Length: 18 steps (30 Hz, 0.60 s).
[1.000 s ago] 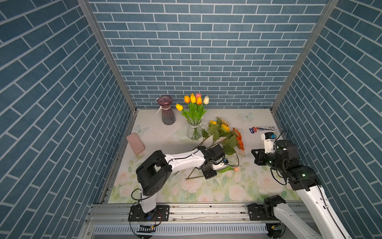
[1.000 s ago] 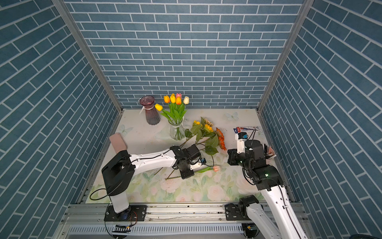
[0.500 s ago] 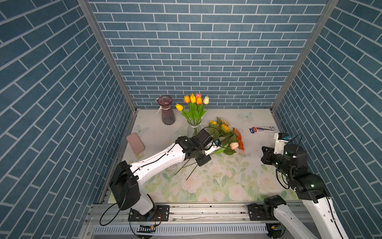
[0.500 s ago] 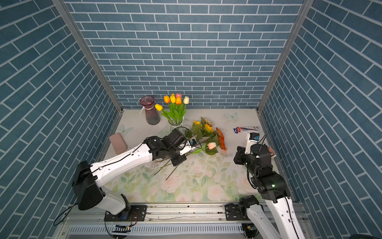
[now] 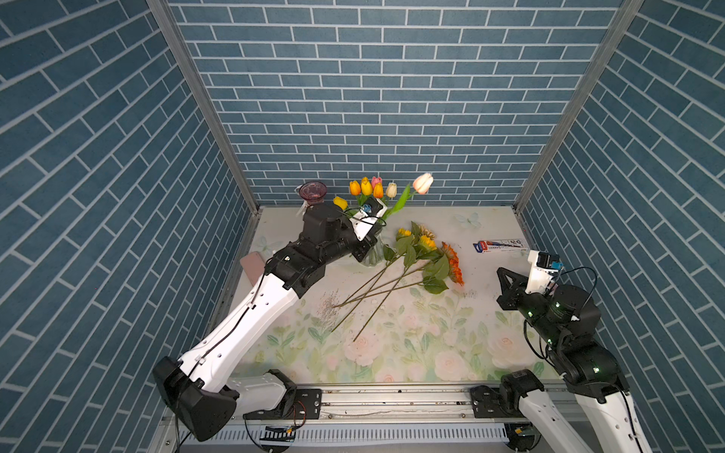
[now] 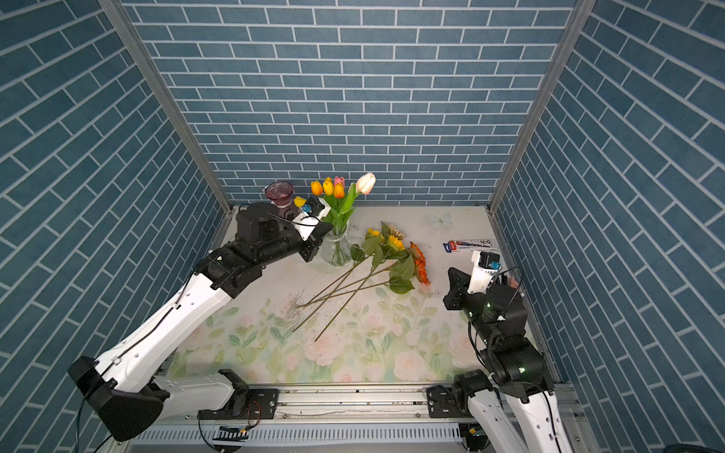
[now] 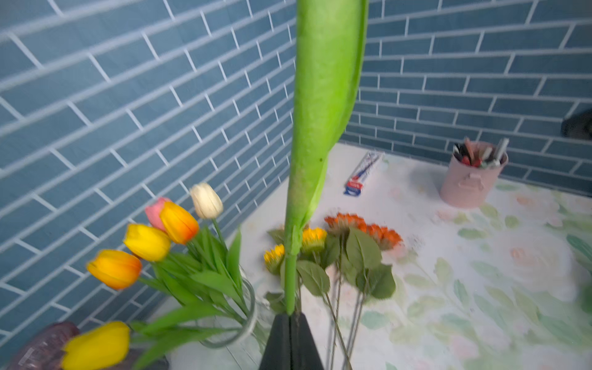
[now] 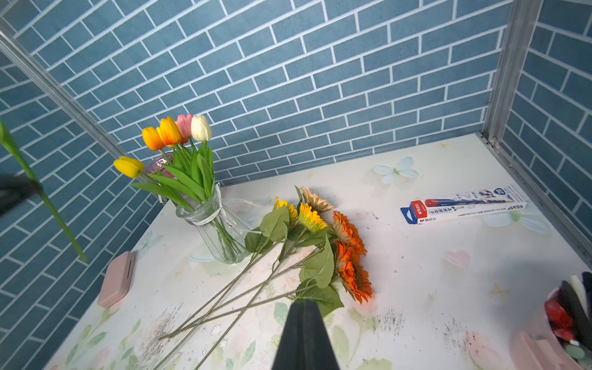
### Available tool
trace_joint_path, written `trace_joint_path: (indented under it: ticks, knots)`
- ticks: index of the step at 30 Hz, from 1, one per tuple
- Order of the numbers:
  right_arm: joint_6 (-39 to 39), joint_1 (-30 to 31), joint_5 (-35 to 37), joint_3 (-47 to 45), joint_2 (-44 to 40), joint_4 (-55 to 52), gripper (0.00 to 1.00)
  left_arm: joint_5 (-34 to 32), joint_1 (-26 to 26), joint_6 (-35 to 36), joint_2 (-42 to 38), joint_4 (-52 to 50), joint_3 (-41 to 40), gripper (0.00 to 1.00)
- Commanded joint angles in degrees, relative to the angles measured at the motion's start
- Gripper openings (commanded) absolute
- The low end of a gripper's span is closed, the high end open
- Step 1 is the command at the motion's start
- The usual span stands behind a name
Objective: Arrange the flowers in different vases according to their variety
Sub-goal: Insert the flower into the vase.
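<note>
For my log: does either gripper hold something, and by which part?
The left gripper holds a tulip by its stem, below the leaf; the right gripper holds nothing.

Teal-blue brick-patterned walls with white grout surround the scene in both top views. At lower centre lies a cream mat printed with pale pink roses and green leaves. At centre are yellow, orange, pink and cream tulips, a peach-pink tulip with bright green leaves, yellow and orange sunflowers, a dark purple vase and a dusty-pink case. At right is a white, blue and red box.

Long pen box: "M&G" on red/blue end; rest of print too small to read.
</note>
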Motion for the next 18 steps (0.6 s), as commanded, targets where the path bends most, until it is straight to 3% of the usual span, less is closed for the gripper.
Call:
trace_joint_path:
  ticks: [1,11,18]
  knots:
    - [-2.34,-0.11,-3.7,-1.24,-0.55,5.78,0.0,1.65,1.38,0.26,1.54,11.95,2.47,0.0]
    - [-6.55,-0.12,-9.3,-4.8,0.15,12.4,0.0,3.98,5.98,-9.13,6.82,37.36,-3.84,0.0]
    - [-6.91,-0.11,-10.75,-5.22,1.72,13.41,0.0,1.9,8.47,-14.61,11.13,50.67,-9.64,0.0]
